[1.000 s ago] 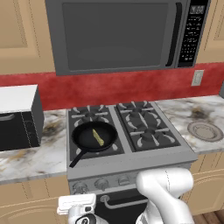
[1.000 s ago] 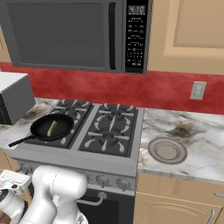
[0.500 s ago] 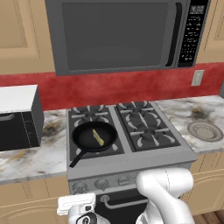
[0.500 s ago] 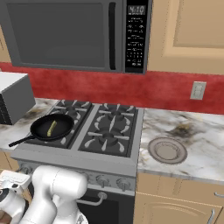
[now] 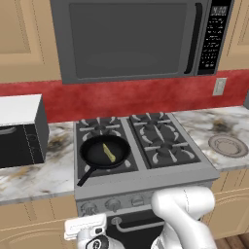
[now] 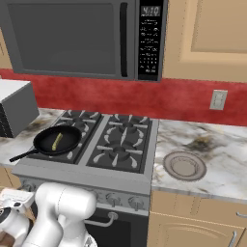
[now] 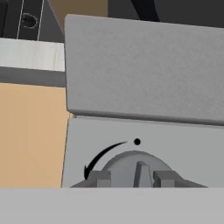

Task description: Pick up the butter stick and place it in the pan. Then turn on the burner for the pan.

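Note:
The pale yellow butter stick (image 5: pixel 109 152) (image 6: pixel 56 141) lies inside the black pan (image 5: pixel 88 151) (image 6: pixel 73 136). The pan sits on the front left burner, whose grate prongs (image 5: pixel 127 164) show around it, and its handle points toward the stove's front left. My gripper (image 5: pixel 86 224) (image 6: pixel 17 197) is low in front of the stove's control panel at its left end. In the hand view the gripper (image 7: pixel 131 178) is open around the ridge of a round grey knob (image 7: pixel 138 162), one fingertip on each side, below a curved black arrow and a dot.
A grey plate (image 5: pixel 227 145) (image 6: pixel 184 165) rests on the marble counter right of the stove. A black and white box appliance (image 5: pixel 19 131) stands on the left counter. A microwave (image 5: pixel 131 39) hangs over the cooktop. More knobs (image 5: pixel 137 200) line the stove's front.

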Tool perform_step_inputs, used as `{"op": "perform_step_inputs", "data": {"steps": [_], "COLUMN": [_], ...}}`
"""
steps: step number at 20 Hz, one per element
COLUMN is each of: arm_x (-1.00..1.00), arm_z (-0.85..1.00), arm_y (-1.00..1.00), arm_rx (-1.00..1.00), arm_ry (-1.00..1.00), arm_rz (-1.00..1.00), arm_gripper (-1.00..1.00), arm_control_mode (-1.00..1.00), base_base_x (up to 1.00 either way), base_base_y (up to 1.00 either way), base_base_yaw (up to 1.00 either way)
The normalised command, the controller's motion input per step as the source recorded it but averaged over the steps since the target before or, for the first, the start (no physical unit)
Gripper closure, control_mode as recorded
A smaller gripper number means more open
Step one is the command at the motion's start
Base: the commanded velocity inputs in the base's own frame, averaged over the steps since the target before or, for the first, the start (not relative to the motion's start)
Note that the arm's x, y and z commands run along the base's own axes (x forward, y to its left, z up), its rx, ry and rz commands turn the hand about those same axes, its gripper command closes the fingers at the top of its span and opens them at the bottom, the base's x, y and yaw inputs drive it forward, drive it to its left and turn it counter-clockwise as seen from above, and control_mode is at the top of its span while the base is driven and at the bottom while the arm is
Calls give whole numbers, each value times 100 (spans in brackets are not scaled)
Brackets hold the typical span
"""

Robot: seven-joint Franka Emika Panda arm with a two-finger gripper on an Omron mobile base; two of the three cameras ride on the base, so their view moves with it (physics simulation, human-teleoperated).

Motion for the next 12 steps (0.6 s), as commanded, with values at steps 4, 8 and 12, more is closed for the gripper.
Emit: {"op": "perform_step_inputs", "data": {"steps": [4, 8, 12], "arm_x": [0, 0, 0], "arm_z": [0, 0, 0], "arm_y": [-3, -2, 0], "arm_rx": [-7, -11, -12], "arm_ry": [0, 0, 0], "arm_rz": [5, 3, 1], "arm_gripper": [100, 100, 100], "arm_control_mode": [-100, -100, -100], "base_base_x": [0, 0, 0], "base_base_y": [0, 0, 0], "base_base_yaw": [0, 0, 0]}}
